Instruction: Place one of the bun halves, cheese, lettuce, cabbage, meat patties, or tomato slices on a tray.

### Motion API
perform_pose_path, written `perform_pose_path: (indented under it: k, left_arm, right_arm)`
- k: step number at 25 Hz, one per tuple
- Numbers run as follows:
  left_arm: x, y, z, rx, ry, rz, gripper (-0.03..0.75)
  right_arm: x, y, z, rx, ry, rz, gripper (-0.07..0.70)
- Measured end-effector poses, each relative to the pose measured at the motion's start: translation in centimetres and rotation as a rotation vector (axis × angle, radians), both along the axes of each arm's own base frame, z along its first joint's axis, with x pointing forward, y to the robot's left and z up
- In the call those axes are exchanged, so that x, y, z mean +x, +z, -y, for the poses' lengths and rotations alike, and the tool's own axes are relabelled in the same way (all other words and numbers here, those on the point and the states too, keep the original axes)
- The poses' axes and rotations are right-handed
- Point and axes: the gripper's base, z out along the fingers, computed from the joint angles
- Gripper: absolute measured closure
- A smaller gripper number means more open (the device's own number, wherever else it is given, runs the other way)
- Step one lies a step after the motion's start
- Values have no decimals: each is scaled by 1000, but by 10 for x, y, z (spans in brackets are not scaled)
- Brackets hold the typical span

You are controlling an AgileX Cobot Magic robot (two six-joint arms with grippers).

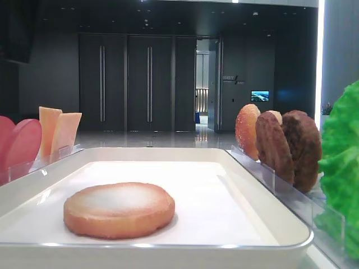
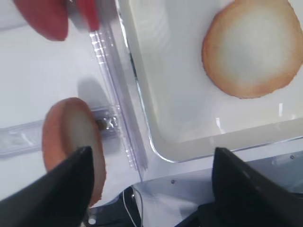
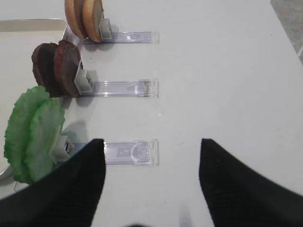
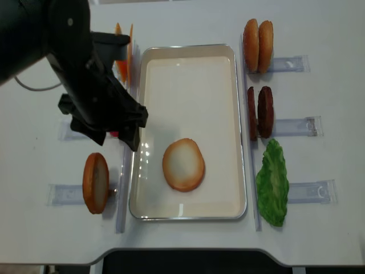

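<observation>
One bun half lies flat, pale face up, on the white tray; it also shows as the bun half. A second bun half stands in a holder left of the tray. My left gripper hangs open and empty above the tray's left rim. Cheese and tomato slices stand along the left side. Meat patties and lettuce stand on the right. My right gripper is open and empty over the table beside the lettuce. Cabbage is out of view.
Two glossier speckled buns stand at the far right. Clear plastic holders run out from each food stack. My left arm covers the tomato holder in the top view. The table's front edge is near the tray.
</observation>
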Motion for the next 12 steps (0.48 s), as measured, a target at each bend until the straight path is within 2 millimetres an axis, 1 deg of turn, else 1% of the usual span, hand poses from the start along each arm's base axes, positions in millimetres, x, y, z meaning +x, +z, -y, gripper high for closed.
perform_pose_path:
  k: [3, 7, 9, 11, 12]
  left_arm:
    - [-2, 5, -2, 2, 3, 14, 124]
    - [-1, 6, -5, 4, 12, 19, 124]
    - [1, 10, -13, -1, 35, 33, 124]
    - [3, 18, -27, -3, 65, 64, 124]
    - [4, 23, -37, 0, 86, 84, 124]
  right_arm:
    - [0, 0, 0, 0, 0, 0, 216]
    - [0, 0, 0, 0, 0, 0, 216]
    - [0, 0, 0, 1, 1, 0, 216]
    - [0, 0, 0, 1, 1, 0, 216]
    - [0, 0, 0, 1, 1, 0, 216]
